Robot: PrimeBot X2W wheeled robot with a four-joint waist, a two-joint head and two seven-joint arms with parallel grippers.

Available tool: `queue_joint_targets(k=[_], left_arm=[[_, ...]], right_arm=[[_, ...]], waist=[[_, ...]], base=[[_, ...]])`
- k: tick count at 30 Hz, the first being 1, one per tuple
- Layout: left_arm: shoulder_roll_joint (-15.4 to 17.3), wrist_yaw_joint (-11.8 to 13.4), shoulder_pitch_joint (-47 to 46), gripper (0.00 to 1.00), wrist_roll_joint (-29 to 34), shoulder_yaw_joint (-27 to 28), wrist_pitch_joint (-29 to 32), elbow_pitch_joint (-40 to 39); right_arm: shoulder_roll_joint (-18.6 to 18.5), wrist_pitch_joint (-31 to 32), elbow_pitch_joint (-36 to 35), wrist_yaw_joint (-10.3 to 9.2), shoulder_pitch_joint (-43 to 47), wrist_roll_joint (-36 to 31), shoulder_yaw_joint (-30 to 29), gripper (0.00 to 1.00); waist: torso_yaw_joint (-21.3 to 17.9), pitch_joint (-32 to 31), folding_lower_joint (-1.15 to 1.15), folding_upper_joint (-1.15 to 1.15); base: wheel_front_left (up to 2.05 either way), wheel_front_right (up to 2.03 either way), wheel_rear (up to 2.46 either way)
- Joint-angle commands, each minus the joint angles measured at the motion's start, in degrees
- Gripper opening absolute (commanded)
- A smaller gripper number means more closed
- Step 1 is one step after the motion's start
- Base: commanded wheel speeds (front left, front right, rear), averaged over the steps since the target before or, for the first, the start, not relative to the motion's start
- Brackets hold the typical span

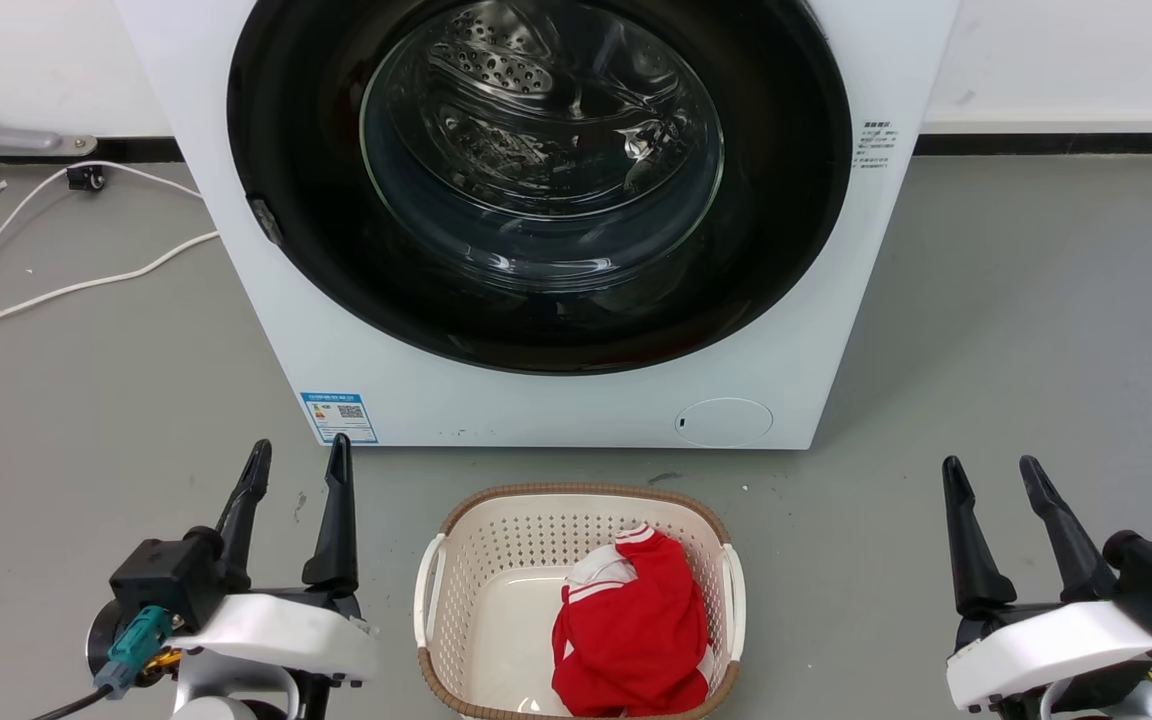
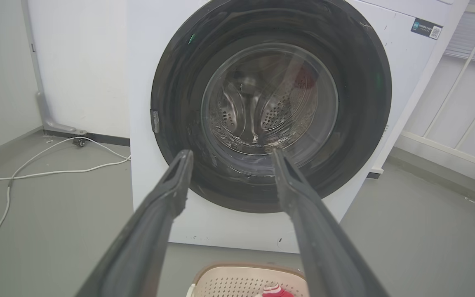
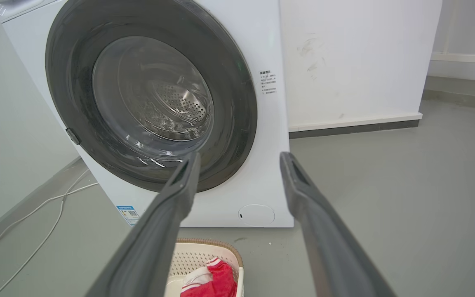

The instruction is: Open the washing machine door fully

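Clearly, nothing is held at this moment: the left gripper and the right gripper are both seen with fingers spread wide and empty. Ahead of both sets of fingertips, and well apart from them, the washing machine door is found shut, flush with the white front of the washing machine. A small grey tab is set at the door's rim, straight beyond the left gripper's fingers. It is judged to be the catch, so hold is best taken there, with the hinge presumed at the opposite rim. The door is expected to be heavy, stiff and slippery on its glossy black face, and its glass bowl should not be struck. A basket holding a red garment lies between the grippers.
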Motion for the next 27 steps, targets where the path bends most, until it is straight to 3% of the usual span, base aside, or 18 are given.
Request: queue_joint_targets(k=[1, 27], left_arm=[[0.47, 0.49, 0.08, 1.0, 1.5, -0.24, -0.49, -0.57], [0.15, 1.63, 0.92, 1.0, 11.77, -0.68, -3.59, -1.65]], right_arm=[[0.13, -0.39, -0.86, 0.09, 0.22, -1.66, 0.03, 1.0], [0.25, -0.35, -2.06, 0.06, 1.49, -10.85, 0.38, 1.0]], waist=[[0.02, 0.0, 0.0, 0.0], [0.3, -0.06, 0.0, 0.0]], base=[[0.0, 0.0, 0.0], [0.0, 0.0, 0.0]])
